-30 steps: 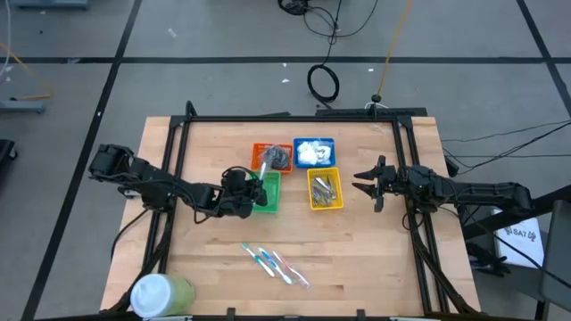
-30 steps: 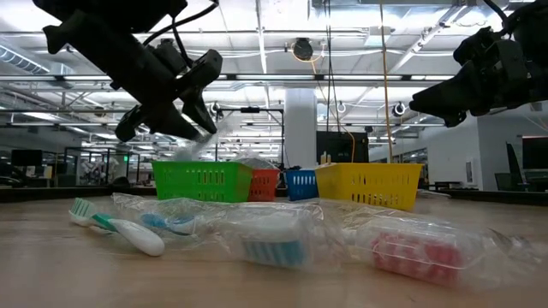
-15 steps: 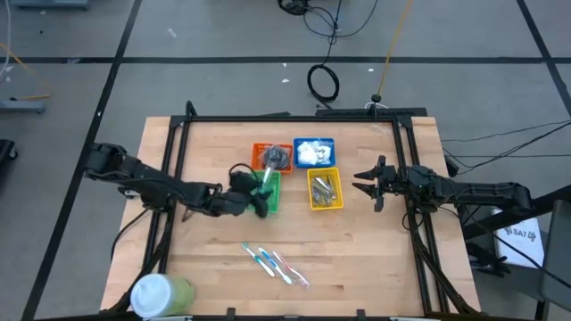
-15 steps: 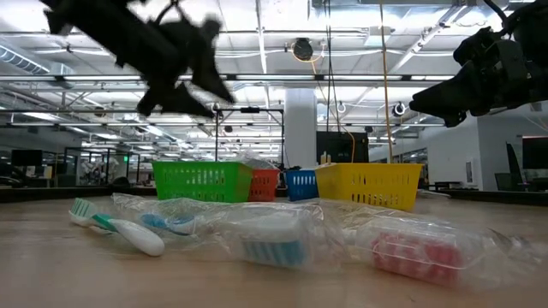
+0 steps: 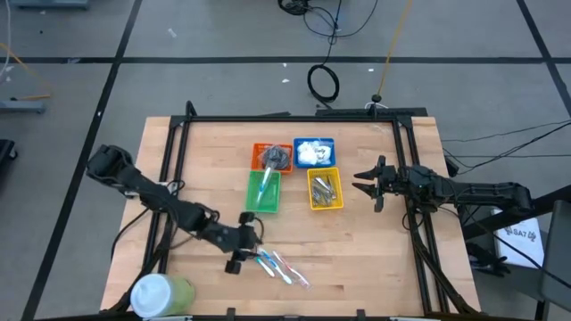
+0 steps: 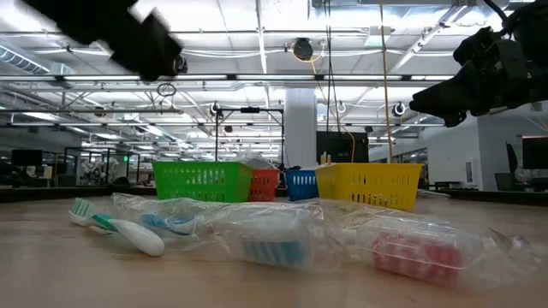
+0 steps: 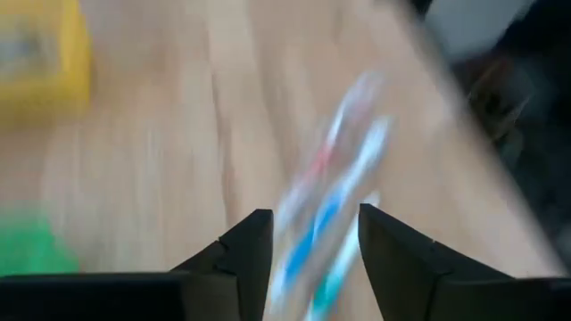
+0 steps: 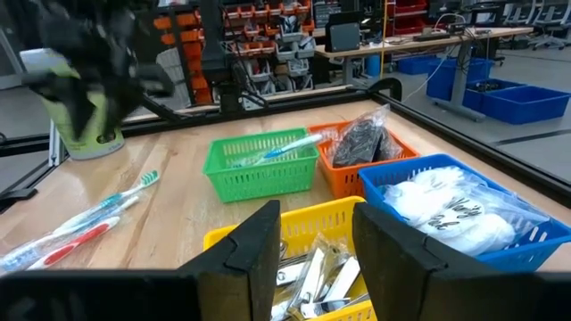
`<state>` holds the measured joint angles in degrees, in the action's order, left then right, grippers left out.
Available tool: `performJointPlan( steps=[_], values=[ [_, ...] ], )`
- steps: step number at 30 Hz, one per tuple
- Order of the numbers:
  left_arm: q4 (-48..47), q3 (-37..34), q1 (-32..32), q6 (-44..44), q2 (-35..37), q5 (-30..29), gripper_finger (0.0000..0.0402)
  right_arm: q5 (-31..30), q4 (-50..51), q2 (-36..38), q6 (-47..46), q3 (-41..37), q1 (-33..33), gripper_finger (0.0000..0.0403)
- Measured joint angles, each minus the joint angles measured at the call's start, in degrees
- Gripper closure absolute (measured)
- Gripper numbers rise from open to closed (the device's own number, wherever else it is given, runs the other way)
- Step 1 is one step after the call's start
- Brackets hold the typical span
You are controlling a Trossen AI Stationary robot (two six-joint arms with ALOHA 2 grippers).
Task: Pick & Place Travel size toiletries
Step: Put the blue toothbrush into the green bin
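Three wrapped toothbrushes lie flat on the wood near the table's front edge; they also fill the foreground of the low view, toothbrushes. Another toothbrush lies in the green basket. My left gripper hovers open just left of the loose toothbrushes, which show blurred past its fingers. At the right side my right gripper stands open beside the yellow basket and holds nothing.
The orange basket holds dark discs, the blue basket white packets, and the yellow basket silver clippers. A big white-and-green tub stands at the front left corner. Bare wood lies left of and in front of the baskets.
My left gripper has swung from above the green basket toward the table's near edge, up to the loose toothbrushes, rolling its wrist on the way. The wrapped toothbrush it carried a second ago now lies in the green basket.
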<state>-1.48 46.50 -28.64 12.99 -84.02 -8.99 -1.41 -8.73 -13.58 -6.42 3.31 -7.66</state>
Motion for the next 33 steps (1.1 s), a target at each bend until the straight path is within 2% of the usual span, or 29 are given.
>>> performJointPlan(
  steps=[5, 8, 22, 29, 31, 33],
  values=[
    [-10.4, -0.2, -1.2, 2.4, -2.8, -0.3, 0.0263, 0.0, 0.0, 0.0, 0.0, 0.0, 0.0, 0.0273],
    [-13.2, -0.1, -1.5, 2.6, -4.1, -0.4, 0.0274, 0.0, 0.0, 0.0, 0.0, 0.0, 0.0, 0.0273],
    [-15.1, 0.0, -1.5, 2.2, -12.5, 1.4, 0.0284, 0.0, 0.0, 0.0, 0.0, 0.0, 0.0, 0.0273],
    [-15.1, 0.1, -1.5, 2.2, -13.3, 1.3, 0.0284, 0.0, 0.0, 0.0, 0.0, 0.0, 0.0, 0.0273],
    [-15.2, 0.1, -1.5, 3.7, -13.3, 1.4, 0.0284, 0.0, 0.0, 0.0, 0.0, 0.0, 0.0, 0.0273],
    [-15.3, 0.0, -1.5, 8.7, -13.3, 1.1, 0.0284, 0.0, 0.0, 0.0, 0.0, 0.0, 0.0, 0.0273]
  ],
)
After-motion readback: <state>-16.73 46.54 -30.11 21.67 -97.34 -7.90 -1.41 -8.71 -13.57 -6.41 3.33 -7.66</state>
